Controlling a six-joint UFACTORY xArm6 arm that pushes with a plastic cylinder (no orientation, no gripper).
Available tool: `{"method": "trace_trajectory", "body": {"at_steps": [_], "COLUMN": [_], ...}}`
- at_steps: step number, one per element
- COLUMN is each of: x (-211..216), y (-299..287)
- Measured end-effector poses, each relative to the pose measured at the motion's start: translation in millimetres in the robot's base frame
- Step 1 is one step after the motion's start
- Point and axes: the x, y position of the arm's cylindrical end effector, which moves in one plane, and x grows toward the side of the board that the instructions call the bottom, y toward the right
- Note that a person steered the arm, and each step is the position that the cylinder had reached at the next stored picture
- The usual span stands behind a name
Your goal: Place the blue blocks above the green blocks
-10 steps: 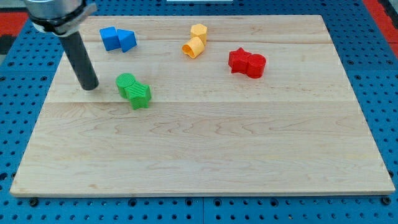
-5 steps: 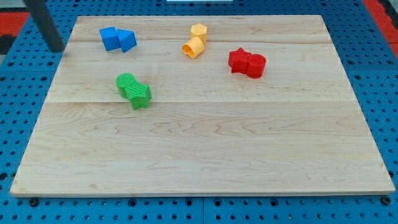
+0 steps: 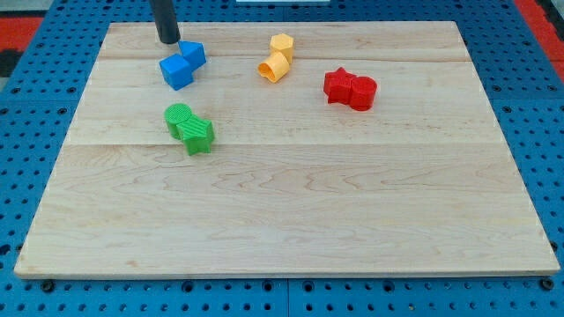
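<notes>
Two blue blocks sit touching at the upper left of the wooden board (image 3: 291,202): a blue cube (image 3: 176,71) and a smaller blue block (image 3: 193,55) up and to its right. Two green blocks sit touching below them: a green round block (image 3: 179,117) and a green star-like block (image 3: 197,135). The dark rod comes down from the view's top, and my tip (image 3: 168,40) stands just above and left of the blue blocks, close to the smaller one.
Two yellow blocks (image 3: 278,57) sit touching at the top centre. Two red blocks (image 3: 350,89) sit touching to their right. A blue pegboard (image 3: 35,176) surrounds the board.
The rod moved from left of the green blocks out past the board's upper left, then to the top beside the blue blocks. The blue blocks shifted right and turned, and the cube also moved down.
</notes>
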Motion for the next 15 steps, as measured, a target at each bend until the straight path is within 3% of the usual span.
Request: {"method": "trace_trajectory", "body": {"at_steps": [3, 4, 6, 7, 8, 9, 10, 11, 12, 13, 14, 15], "x": [24.9, 37.5, 60.3, 69.3, 66.7, 104.9, 108.9, 107.8, 132.2, 105.4, 105.4, 96.9], "y": [42.8, 14.3, 30.4, -16.6, -15.8, -8.9, -1.2, 40.7, 45.6, 74.8, 119.3, 188.5]}}
